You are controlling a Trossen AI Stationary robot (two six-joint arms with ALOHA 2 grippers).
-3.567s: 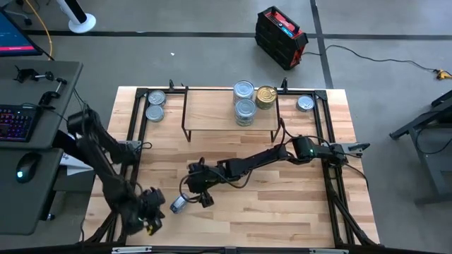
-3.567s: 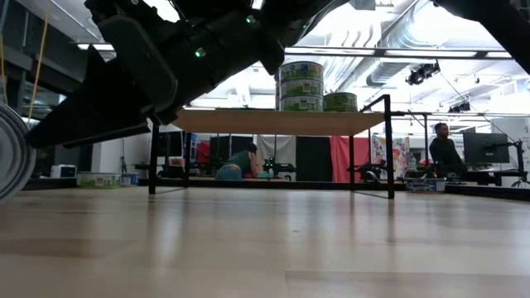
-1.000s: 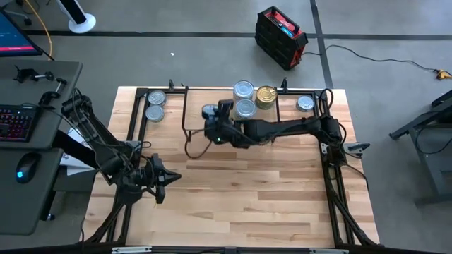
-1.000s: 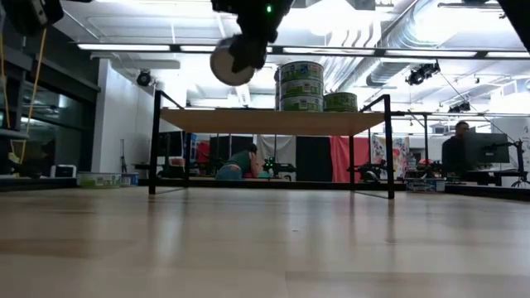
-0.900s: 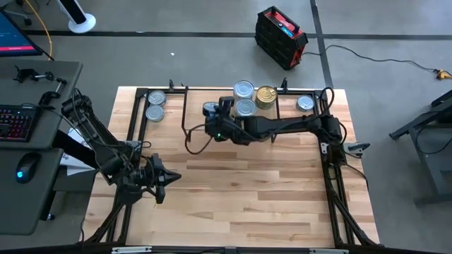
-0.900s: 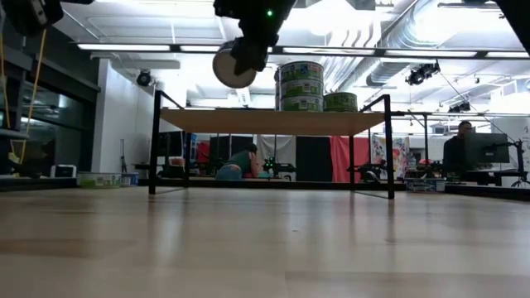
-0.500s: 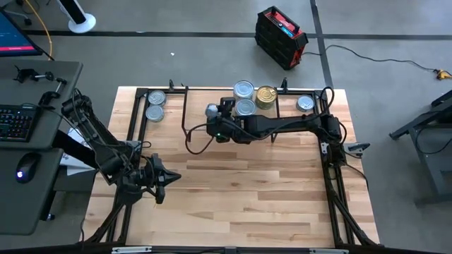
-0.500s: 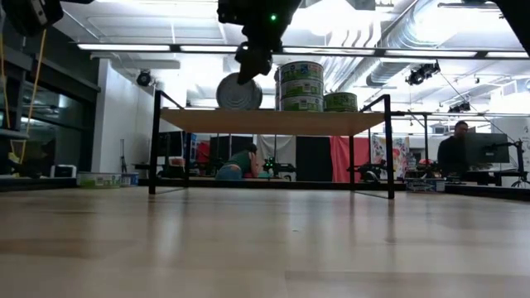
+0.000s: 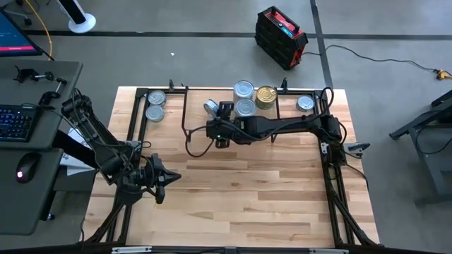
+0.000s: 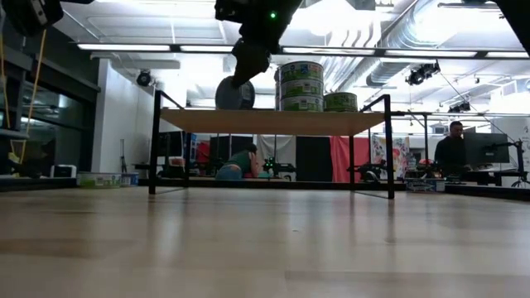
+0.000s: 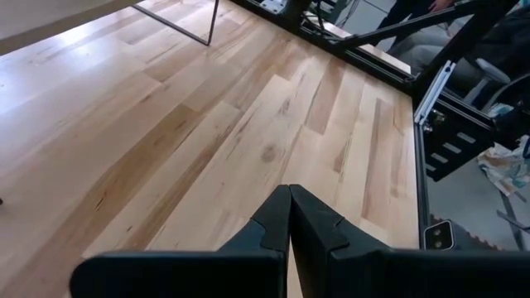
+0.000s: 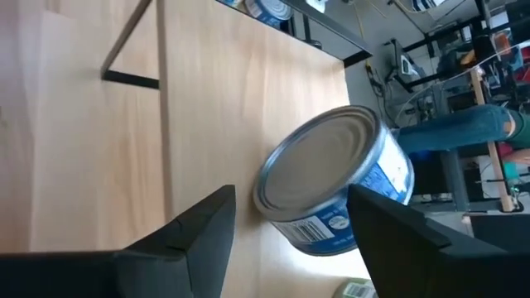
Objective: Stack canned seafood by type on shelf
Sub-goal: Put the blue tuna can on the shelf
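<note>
A silver-lidded tin with blue sides (image 12: pixel 335 186) stands tilted on its rim on the light-wood shelf (image 9: pixel 199 99), left of the stacked tins (image 10: pixel 301 85) and the gold tin (image 9: pixel 265 95). In the low view the tin (image 10: pixel 234 93) shows its round flat face. My right gripper (image 12: pixel 291 194) is open, hanging just above it (image 9: pixel 219 111), with a finger on either side. My left gripper (image 11: pixel 289 190) is shut and holds nothing. It hovers over the table's near left part (image 9: pixel 164 179). My right gripper comes at the tin from above, slanting from the table's right, with its open fingers (image 12: pixel 389 219) on either side of the tin's upper rim (image 10: pixel 238 79). I cannot tell whether a finger touches it. The tin's lower rim rests on the shelf board.
Two more tins (image 9: pixel 155 104) lie on the table left of the shelf, and one (image 9: pixel 305 103) lies to its right. Black wire legs (image 10: pixel 155 145) hold the shelf up. The wide wooden tabletop (image 9: pixel 247 190) stretches in front. A person sits at a monitor (image 10: pixel 451 149) in the room behind.
My right gripper lifted the tin over the shelf's left part and let it go. The tin dropped out of the fingers onto the board, stood on its rim with its lid facing the near edge, and still leans that way. The left arm moved higher.
</note>
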